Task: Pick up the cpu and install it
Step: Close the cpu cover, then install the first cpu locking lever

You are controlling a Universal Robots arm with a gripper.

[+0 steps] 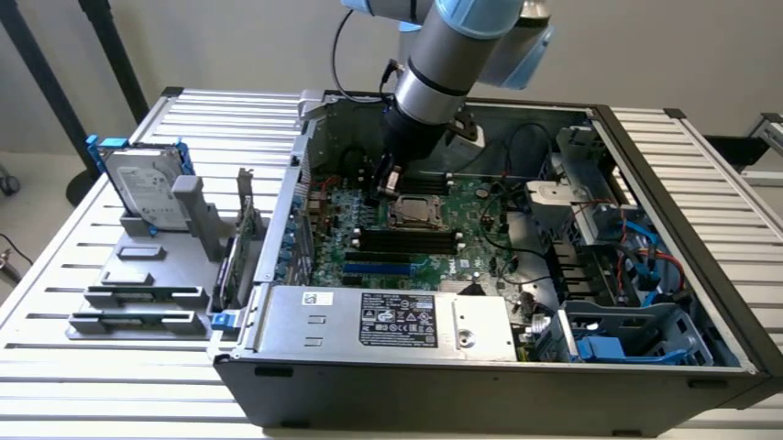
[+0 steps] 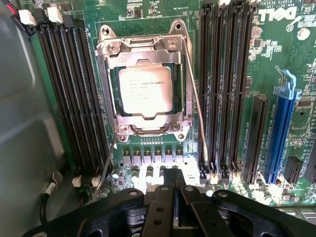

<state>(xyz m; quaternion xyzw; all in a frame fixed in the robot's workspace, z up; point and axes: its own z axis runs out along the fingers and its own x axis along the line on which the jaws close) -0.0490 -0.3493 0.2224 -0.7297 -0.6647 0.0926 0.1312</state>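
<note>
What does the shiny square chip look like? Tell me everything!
The cpu is a flat square chip with a silvery metal top, faint dark print and a thin pale rim. It lies level on the green motherboard, inside a shiny metal frame that overlaps its edges. Nothing else touches it.

Exterior view high and oblique over the open case (image 1: 490, 390); wrist view close above the shared motherboard (image 2: 269, 64).

One small, square, silvery-topped cpu (image 2: 146, 90) sits in one steel socket frame (image 2: 139, 47). On one side of that frame stand four long black memory slots (image 2: 69, 98), and on its other side four matching black slots (image 2: 224, 89). Beyond those is one long blue plastic slot (image 2: 280, 133).
</note>
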